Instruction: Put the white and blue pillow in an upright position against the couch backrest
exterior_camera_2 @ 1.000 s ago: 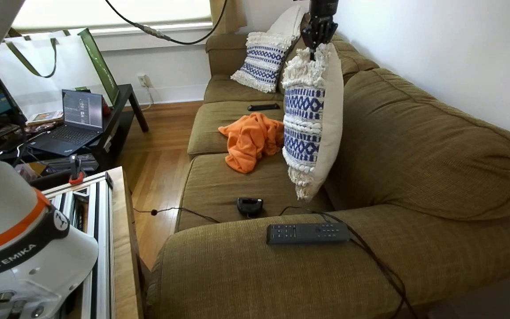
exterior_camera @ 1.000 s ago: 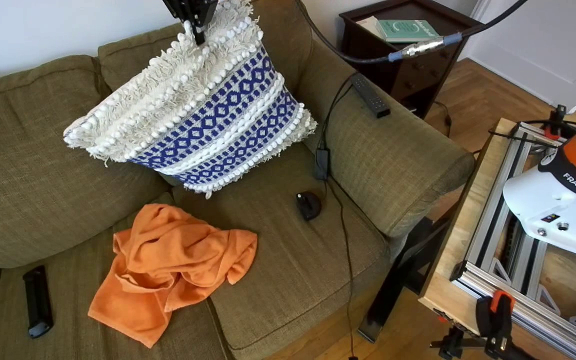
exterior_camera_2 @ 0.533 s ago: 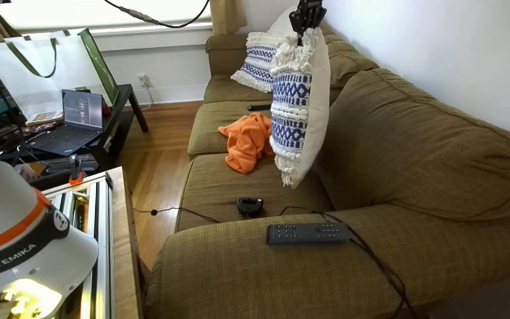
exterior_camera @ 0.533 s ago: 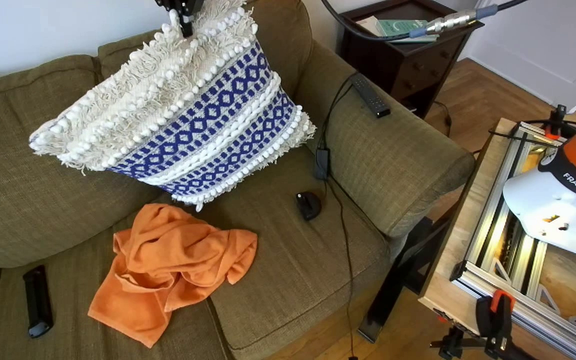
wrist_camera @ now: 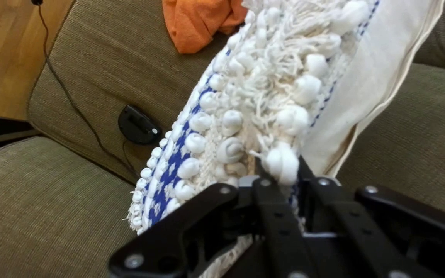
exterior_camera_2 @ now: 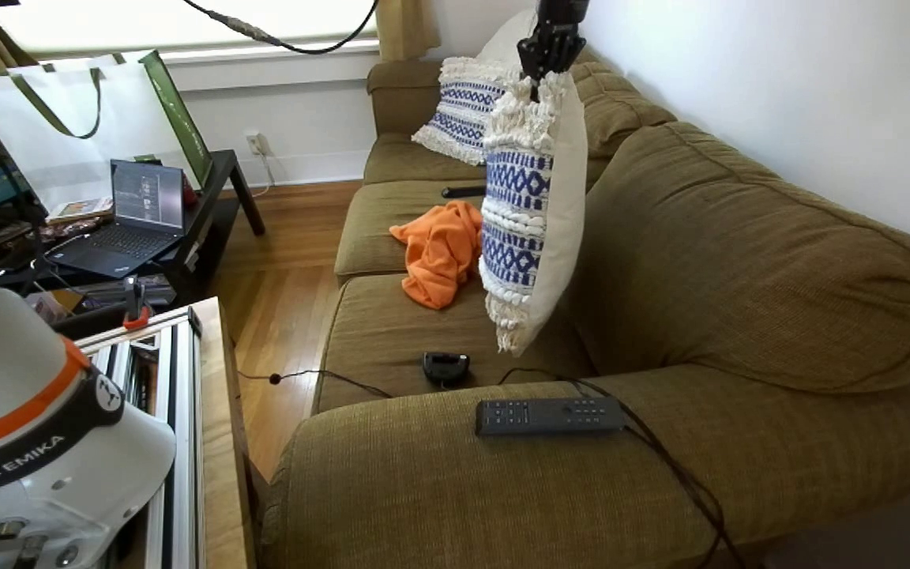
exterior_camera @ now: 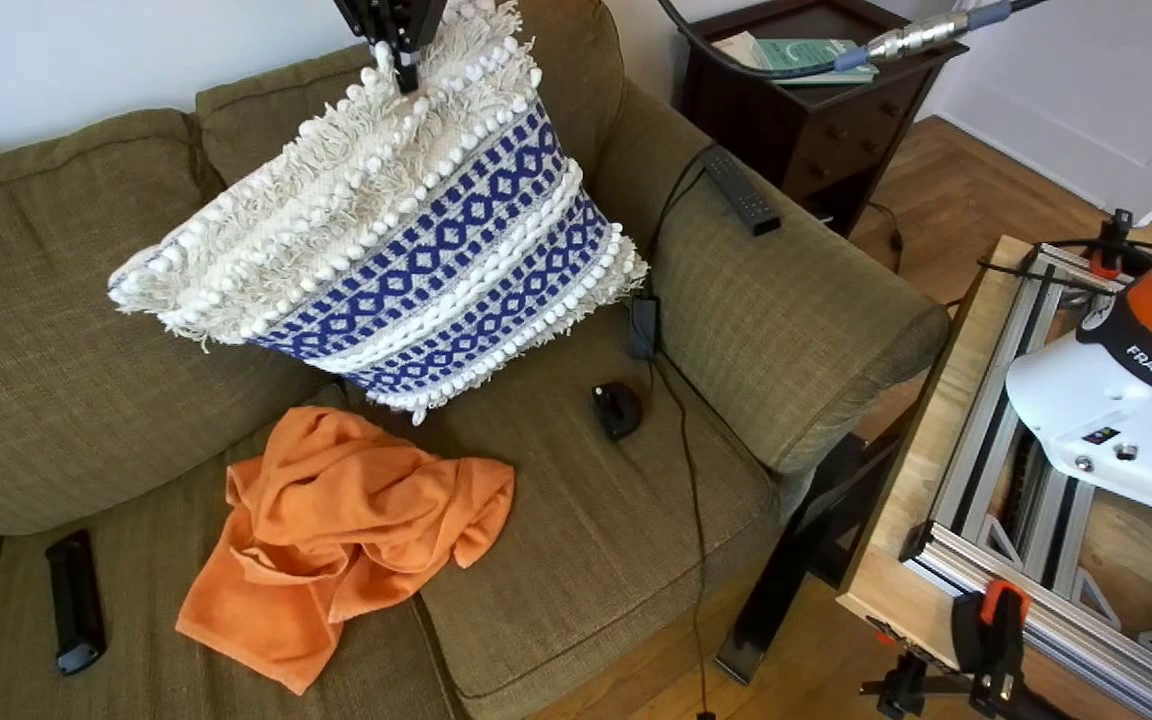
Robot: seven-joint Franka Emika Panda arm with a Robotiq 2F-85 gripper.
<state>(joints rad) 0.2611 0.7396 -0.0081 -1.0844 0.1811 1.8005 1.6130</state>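
White and blue pillow point(exterior_camera: 456, 260) is hanging off the robot's gripper point(exterior_camera: 406, 80) over here, and yep, the fingers point(wrist_camera: 267, 195) are clamped on its fringed top edge. It's more or less upright over the end seat point(exterior_camera: 576, 560) of the couch point(exterior_camera_2: 415, 332), in front of the backrest point(exterior_camera_2: 771, 261), patterned face toward the room and plain cream back toward the cushions. Can't tell from where I'm standing whether the lower edge touches the seat. Orange cloth point(exterior_camera: 356, 510) sits in a rumpled heap near it, spread across two seat cushions, with a long black thing point(exterior_camera: 76, 602) lying past that, can't make out what it is. Small black gadget point(exterior_camera: 617, 411) on the seat near the armrest point(exterior_camera: 786, 330), and a dark remote point(exterior_camera_2: 550, 416) lying on top of that armrest. Way down at the far end there's a matching pillow point(exterior_camera_2: 463, 111) propped up. Rest of the clutter: open laptop point(exterior_camera_2: 148, 197) on a low black table point(exterior_camera_2: 245, 197) by a big white bag point(exterior_camera_2: 123, 134), plus a green book point(exterior_camera: 811, 52) on the dark wooden side table point(exterior_camera: 836, 140) past the armrest.
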